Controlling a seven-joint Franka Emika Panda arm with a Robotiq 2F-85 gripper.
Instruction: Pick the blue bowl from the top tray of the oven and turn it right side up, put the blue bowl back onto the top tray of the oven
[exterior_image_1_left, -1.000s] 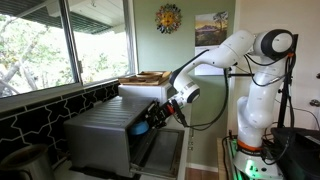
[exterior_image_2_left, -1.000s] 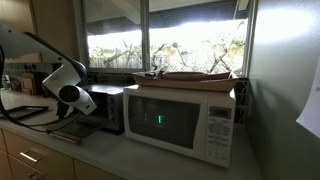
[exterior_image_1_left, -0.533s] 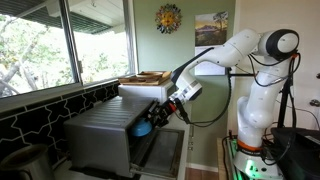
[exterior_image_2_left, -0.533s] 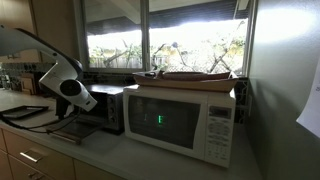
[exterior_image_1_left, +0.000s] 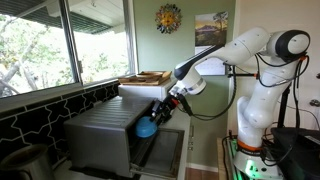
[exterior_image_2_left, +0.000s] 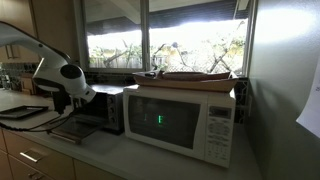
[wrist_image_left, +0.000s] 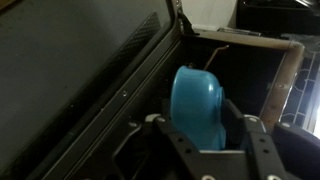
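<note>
My gripper (wrist_image_left: 205, 125) is shut on the blue bowl (wrist_image_left: 196, 103), which stands on edge between the two black fingers in the wrist view. In an exterior view the blue bowl (exterior_image_1_left: 147, 128) hangs from the gripper (exterior_image_1_left: 155, 120) just in front of the open mouth of the grey-silver oven (exterior_image_1_left: 105, 138). The oven's door (exterior_image_1_left: 160, 152) hangs open below. The top tray inside is dark and hard to make out. In an exterior view the arm's wrist (exterior_image_2_left: 68, 80) stands before the oven (exterior_image_2_left: 100, 108); the bowl is hidden there.
A white microwave (exterior_image_2_left: 185, 120) with a wooden tray (exterior_image_2_left: 190, 76) on top stands beside the oven. The wooden tray (exterior_image_1_left: 143, 77) also shows behind the oven. Windows run along the wall. The open oven door (exterior_image_2_left: 75, 130) juts over the counter.
The gripper has pulled back out of the oven with the blue bowl in it, and the wrist has turned, so the bowl now shows plainly in front of the opening.
</note>
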